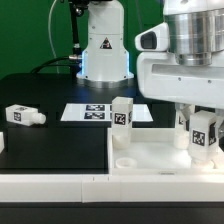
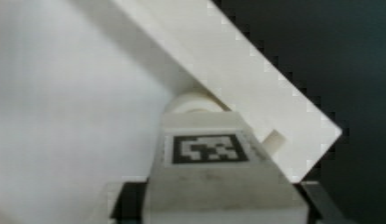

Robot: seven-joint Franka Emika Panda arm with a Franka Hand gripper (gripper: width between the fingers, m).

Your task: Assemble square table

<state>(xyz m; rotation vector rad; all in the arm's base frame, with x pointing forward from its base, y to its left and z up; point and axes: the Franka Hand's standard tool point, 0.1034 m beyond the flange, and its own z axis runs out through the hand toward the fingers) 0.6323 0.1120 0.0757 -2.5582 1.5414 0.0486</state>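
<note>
Over the slab [image 1: 165, 155], at its corner on the exterior view's right, the gripper [image 1: 203, 125] hangs with its fingers pointing down and is clenched on a short white leg, the gripped leg [image 1: 203, 141]. That leg is upright, and its black-and-white tag faces the exterior camera. Its lower end reaches the level of the slab's raised rim, but I cannot tell whether it touches the slab or sits in a socket.

The wrist view looks down the gripper [image 2: 216, 205]. The dark fingers [image 2: 133, 203] press against both sides of the gripped leg [image 2: 211, 150], with no gap visible on either side. The tag is sharp in that view. The leg's rounded far end lies against the raised rim of the slab [image 2: 65, 110], which runs slantwise across the picture. Black table shows beyond the rim.

A standing leg [image 1: 122, 118] is upright at the slab's corner on the exterior view's left, well apart from the gripped leg, with its tag also facing the camera. A loose leg [image 1: 25, 116] lies on its side on the black table [image 1: 50, 150], well off the slab toward the exterior view's left.

The marker board [image 1: 92, 113] lies flat on the table behind the slab, just past the standing leg. A long white bar [image 1: 60, 186] runs along the slab's near side. The arm's white base [image 1: 105, 50] stands far behind the slab.
</note>
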